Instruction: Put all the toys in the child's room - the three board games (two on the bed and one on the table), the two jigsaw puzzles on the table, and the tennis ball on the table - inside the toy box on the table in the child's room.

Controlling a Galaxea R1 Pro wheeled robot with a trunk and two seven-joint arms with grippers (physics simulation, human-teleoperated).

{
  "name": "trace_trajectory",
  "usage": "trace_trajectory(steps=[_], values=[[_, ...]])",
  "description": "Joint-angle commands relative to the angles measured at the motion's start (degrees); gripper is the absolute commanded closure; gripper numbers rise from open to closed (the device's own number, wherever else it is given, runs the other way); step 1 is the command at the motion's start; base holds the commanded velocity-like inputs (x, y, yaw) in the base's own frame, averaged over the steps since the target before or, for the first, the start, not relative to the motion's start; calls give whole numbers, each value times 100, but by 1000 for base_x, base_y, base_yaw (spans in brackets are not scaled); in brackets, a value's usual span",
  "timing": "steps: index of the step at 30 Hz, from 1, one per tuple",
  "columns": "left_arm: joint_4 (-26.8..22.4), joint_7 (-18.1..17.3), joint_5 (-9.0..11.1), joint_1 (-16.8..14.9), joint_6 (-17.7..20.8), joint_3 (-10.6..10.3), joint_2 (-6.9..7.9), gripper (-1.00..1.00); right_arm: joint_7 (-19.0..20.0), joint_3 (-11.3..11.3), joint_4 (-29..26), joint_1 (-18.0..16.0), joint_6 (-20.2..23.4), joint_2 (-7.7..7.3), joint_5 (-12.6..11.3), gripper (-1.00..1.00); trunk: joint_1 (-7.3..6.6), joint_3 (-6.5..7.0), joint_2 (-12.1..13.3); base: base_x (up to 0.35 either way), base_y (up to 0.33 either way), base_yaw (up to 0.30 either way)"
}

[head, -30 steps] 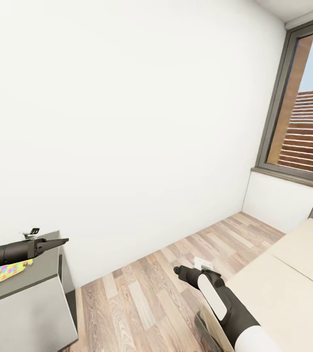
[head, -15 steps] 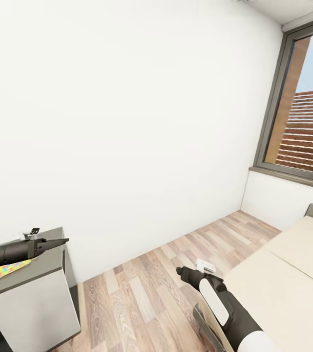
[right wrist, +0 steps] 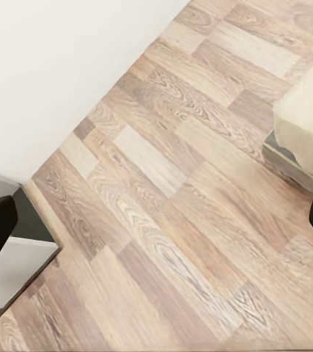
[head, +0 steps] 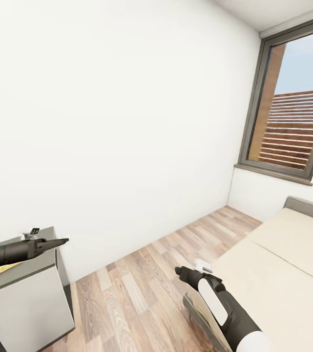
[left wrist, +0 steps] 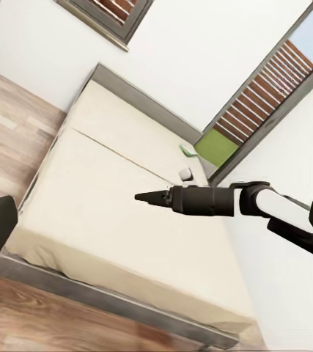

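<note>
A sliver of a bright jigsaw puzzle (head: 1,269) lies on the grey table (head: 34,271) at the lower left, just under my left arm. My left gripper (head: 61,241) hangs open over the table's far edge, holding nothing. My right gripper (head: 177,270) is open and empty above the wood floor, beside the corner of the bed (head: 273,274). The left wrist view looks across the bed (left wrist: 105,198) and my right gripper (left wrist: 140,196); a small green board game (left wrist: 188,150) lies at the mattress's far edge. The toy box and tennis ball are out of view.
A white wall stands ahead, with a tall grey-framed window (head: 293,117) at the right. The grey headboard (head: 310,205) is below it. A strip of wood-plank floor (head: 141,288) runs between table and bed. A second window (left wrist: 273,88) lies beyond the bed.
The whole head view has swung: table and puzzle slid toward the left edge, window and bed came further in. Both arms keep the same pose in the view.
</note>
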Motion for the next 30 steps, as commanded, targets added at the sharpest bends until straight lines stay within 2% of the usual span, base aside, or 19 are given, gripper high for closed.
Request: trace_trajectory(steps=[1,30], values=[[-1,-20,3,1,61,0,3,-100,-53,17,-5,-3,5,-1,-60,-100,1,-3,-5,-167,0,-267],[-1,-20,-2,1,56,0,3,-100,-52,7,0,-3,18,-2,-60,-100,1,-3,-5,-20,0,-277]])
